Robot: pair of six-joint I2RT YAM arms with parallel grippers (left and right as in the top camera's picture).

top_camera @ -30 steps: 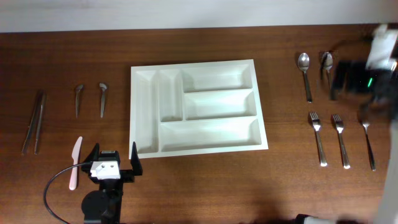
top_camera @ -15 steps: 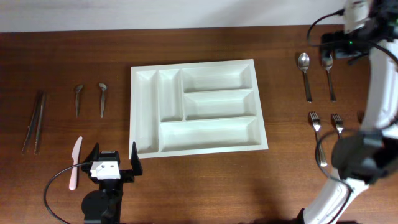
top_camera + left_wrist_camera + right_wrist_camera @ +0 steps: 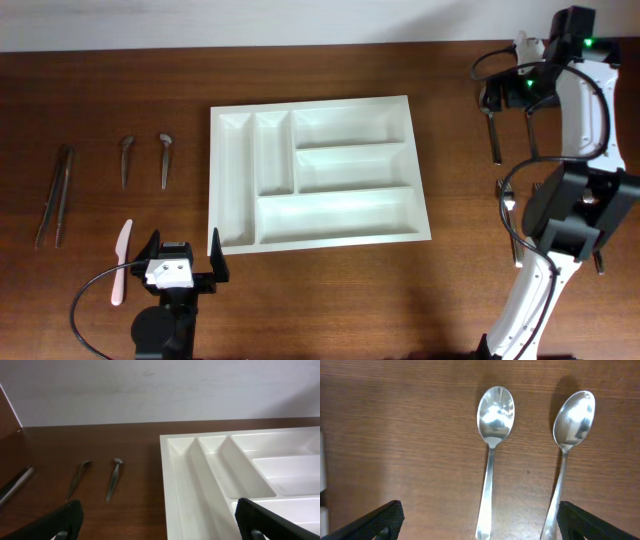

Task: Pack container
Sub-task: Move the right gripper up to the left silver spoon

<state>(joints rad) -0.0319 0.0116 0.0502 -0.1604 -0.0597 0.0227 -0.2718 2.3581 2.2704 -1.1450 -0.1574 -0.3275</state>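
Empty at frame centre, the white five-compartment container [image 3: 318, 172] looks light, stiff and slick, best pinched at its raised rim. The left gripper [image 3: 184, 242], lower left, and the right gripper [image 3: 480, 521], above two steel spoons [image 3: 492, 440] upper right, both gape wide, holding nothing. At left lie two small utensils [image 3: 125, 160], one pink knife [image 3: 120, 262] and one pair of tongs [image 3: 55, 195].

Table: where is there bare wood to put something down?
Bare wood lies between the tray and the spoons, and along the front edge from the left gripper to the right arm. The tray's compartments are empty. Crowded: far right, spoons and forks under that arm.
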